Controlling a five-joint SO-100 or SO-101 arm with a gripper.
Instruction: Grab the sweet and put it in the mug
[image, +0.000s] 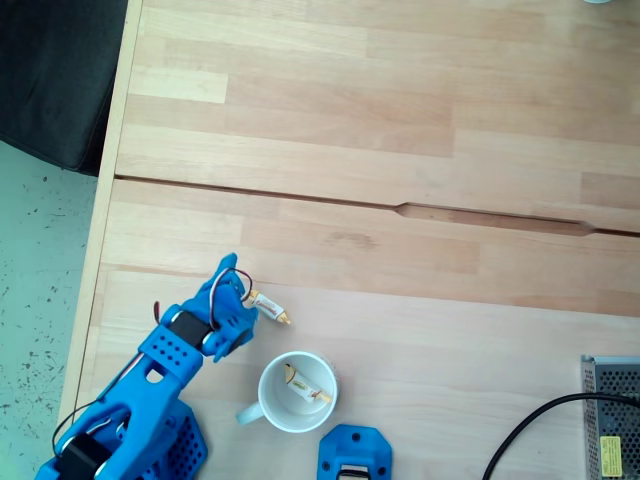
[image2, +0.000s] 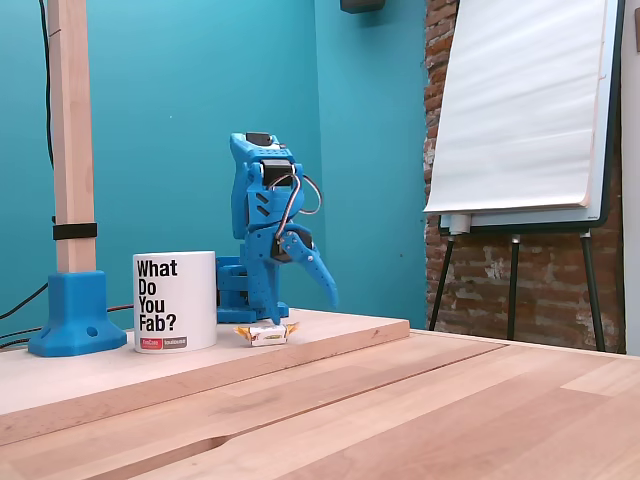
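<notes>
Now the gripper (image2: 272, 318) reaches down over the sweet (image: 268, 307).
Jaws spread, holding nothing; light, crinkly, slippery wrapper, so pinch its firm middle, mug (image: 297, 391) close beside.

Overhead fixed view: my tool (image: 247, 303) sits at the left end of the sweet (image: 269, 308) on the table (image: 420, 260). The mug (image: 272, 402) stands just below, a second sweet (image: 305, 389) inside it.
</notes>
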